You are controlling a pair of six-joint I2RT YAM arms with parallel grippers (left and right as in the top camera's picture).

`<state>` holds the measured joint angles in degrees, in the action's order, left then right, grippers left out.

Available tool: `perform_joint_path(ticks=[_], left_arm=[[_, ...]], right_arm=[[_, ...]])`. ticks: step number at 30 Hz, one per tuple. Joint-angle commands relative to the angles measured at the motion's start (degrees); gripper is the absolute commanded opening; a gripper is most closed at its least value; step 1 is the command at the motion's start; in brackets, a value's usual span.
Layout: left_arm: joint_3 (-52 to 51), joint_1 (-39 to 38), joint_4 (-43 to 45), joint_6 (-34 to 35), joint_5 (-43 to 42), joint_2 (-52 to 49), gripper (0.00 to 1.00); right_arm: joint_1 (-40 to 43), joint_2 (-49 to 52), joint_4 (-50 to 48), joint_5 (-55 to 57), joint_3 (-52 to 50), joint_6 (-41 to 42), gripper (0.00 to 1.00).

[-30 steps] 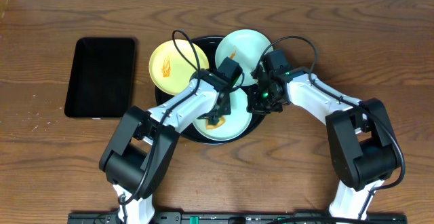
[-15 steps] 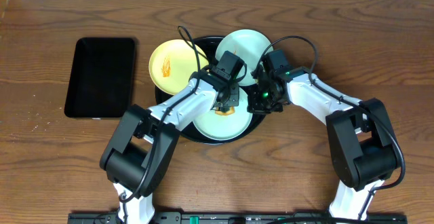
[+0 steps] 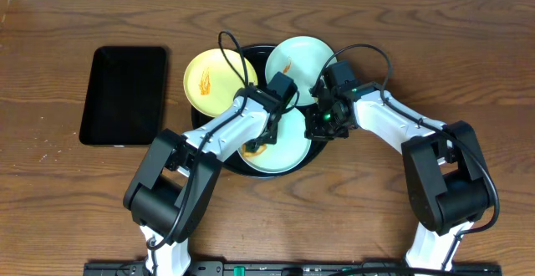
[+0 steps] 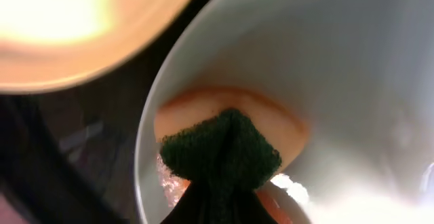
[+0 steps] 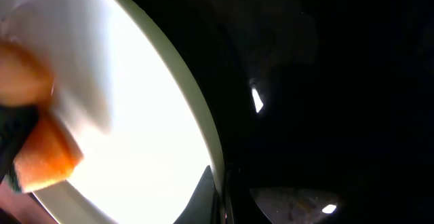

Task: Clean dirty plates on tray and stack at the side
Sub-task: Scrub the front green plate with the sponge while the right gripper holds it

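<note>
The round black tray (image 3: pixel 219 161) holds three plates. A pale yellow plate (image 3: pixel 205 79) with an orange smear lies at its back left and a mint plate (image 3: pixel 297 57) with a smear at its back right. A second mint plate (image 3: pixel 280 150) lies at the front. My left gripper (image 3: pixel 261 142) is shut on a green-and-orange sponge (image 4: pixel 220 149) pressed on this front plate (image 4: pixel 339 81), near its left rim. My right gripper (image 3: pixel 322 127) is shut on the front plate's right rim (image 5: pixel 213 149); the sponge (image 5: pixel 41 159) shows at the left of the right wrist view.
A smaller rectangular black tray (image 3: pixel 124 94) lies on the wooden table (image 3: pixel 468 50) to the left of the round tray. Both arms reach in from the front and cross over the round tray's front half. Cables loop above the plates.
My left gripper swept the sponge towards the plate's far side, then back to its front left. The right gripper and the plates have not moved.
</note>
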<state>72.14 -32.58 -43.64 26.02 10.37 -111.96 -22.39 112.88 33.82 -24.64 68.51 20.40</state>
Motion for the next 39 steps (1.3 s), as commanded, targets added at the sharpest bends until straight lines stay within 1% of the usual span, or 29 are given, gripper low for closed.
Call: perform_joint_path(ticks=[1,5,6,8,11,14,17,19,22,25,27,36,37,38,39], left_arm=[[-0.26,0.15,-2.23,1.05,-7.48,-0.98,0.08],[0.04,0.15,1.42,-2.19,-24.48,-0.98,0.07],[0.04,0.15,3.02,-2.43,-27.93,-0.98,0.08],[0.04,0.15,6.62,-2.4,-31.93,-0.98,0.07],[0.04,0.24,12.31,-2.4,-32.11,-0.98,0.07],[0.04,1.2,16.2,-2.34,-31.54,-0.98,0.07],[0.04,2.47,16.24,-0.9,-30.42,-0.98,0.08],[0.02,3.13,15.26,-0.87,-30.42,-1.01,0.07],[-0.02,3.43,13.7,-0.87,-30.4,-1.03,0.07],[-0.09,3.37,13.18,-0.87,-30.4,-1.11,0.07],[-0.09,3.37,13.09,-0.85,-30.4,-1.11,0.07],[-0.09,3.37,13.05,-0.39,-30.45,-1.11,0.07],[-0.09,3.37,13.05,-0.39,-30.47,-1.11,0.07],[-0.09,3.37,13.05,-0.39,-30.47,-1.11,0.08],[-0.09,3.37,13.05,-0.39,-30.47,-1.11,0.07]], right_arm=[[0.24,0.68,0.5,0.61,0.37,-0.28,0.01],[0.24,0.68,0.55,0.61,0.37,-0.28,0.01],[0.24,0.68,0.55,0.59,0.37,-0.26,0.01],[0.24,0.68,0.57,0.13,0.37,-0.26,0.01],[0.24,0.68,0.68,-0.68,0.37,-0.26,0.01],[0.24,0.68,1.18,-2.19,0.37,-0.24,0.01],[0.22,0.68,1.49,-2.69,0.37,0.96,0.02],[0.22,0.68,1.49,-2.67,0.37,2.4,0.1],[0.2,0.7,0.9,-2.62,0.37,4.5,0.24],[-0.44,0.72,-0.15,-2.6,0.26,6.8,0.3],[-0.92,0.72,-1.09,-2.58,-0.04,8.04,0.31],[-1.33,0.76,-2.34,-2.47,-1.57,11.65,0.23],[-1.38,0.9,-2.36,-2.38,-1.57,11.93,0.19],[-1.4,1.07,-2.4,-2.45,-1.57,11.98,0.08],[-1.4,1.33,-2.49,-2.47,-1.57,12.2,0.01]])
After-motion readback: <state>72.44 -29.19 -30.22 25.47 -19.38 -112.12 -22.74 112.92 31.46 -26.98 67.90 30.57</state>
